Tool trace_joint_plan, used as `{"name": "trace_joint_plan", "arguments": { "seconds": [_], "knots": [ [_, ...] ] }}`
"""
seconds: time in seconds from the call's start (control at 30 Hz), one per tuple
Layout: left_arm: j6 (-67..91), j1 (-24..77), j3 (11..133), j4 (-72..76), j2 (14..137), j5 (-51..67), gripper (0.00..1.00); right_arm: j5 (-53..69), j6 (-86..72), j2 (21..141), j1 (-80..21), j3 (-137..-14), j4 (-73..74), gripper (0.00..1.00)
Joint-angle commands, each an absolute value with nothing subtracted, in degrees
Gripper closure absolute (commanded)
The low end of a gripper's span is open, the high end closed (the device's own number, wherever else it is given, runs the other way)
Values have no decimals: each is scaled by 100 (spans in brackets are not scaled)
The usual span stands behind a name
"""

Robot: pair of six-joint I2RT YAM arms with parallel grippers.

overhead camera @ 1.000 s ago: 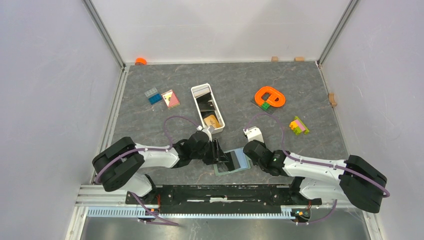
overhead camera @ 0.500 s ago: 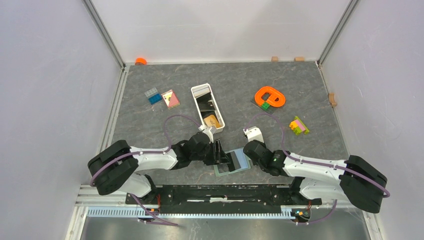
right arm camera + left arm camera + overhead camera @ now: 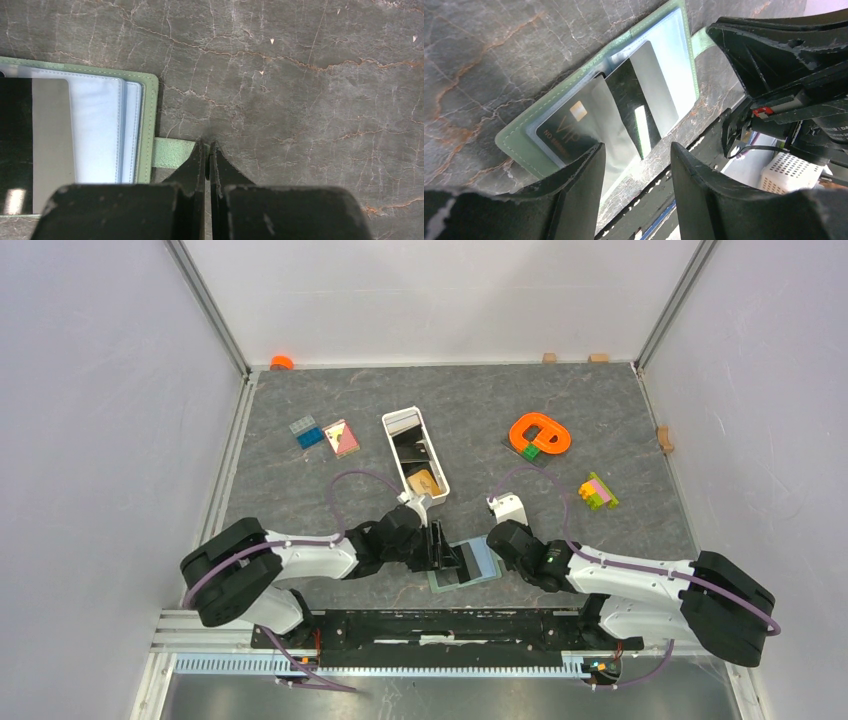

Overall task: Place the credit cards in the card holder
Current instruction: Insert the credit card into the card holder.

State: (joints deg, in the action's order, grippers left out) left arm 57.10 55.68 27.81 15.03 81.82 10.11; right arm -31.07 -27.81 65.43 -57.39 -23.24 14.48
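The sage-green card holder (image 3: 484,558) lies open flat near the front edge, pale blue inside. A black credit card (image 3: 624,90) marked VIP sits partly in its clear sleeve, also the black card (image 3: 15,130) in the right wrist view. My left gripper (image 3: 636,146) hovers over the card's near end, open, with nothing between its fingers. My right gripper (image 3: 207,145) is shut, its tips down at the end of the holder's strap tab (image 3: 172,152). More credit cards, black ones (image 3: 415,448) and a tan one (image 3: 424,480), stand in the white tray (image 3: 388,445).
The arm's white camera housing sits just behind my right wrist. An orange ring piece (image 3: 540,433) and coloured bricks (image 3: 597,491) lie at the right. A blue brick (image 3: 306,430) and a pink-yellow piece (image 3: 342,437) lie at the left. The arms' black base rail (image 3: 440,625) runs just in front.
My left gripper's jaws have spread a little wider over the card, and the left arm's elbow has shifted slightly. The right arm and the card holder have stayed put.
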Motion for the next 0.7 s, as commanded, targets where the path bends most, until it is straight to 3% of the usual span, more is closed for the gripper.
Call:
{"name": "trace_joint_plan", "arguments": {
  "seconds": [0.0, 0.67],
  "knots": [
    [5631, 5600, 2938, 1692, 8476, 1058, 41, -3216, -2853, 6472, -5766, -2500, 1433, 100],
    [5956, 5603, 2988, 3006, 9503, 1385, 41, -3206, -2897, 6394, -5770, -2461, 1498, 100]
  ]
}}
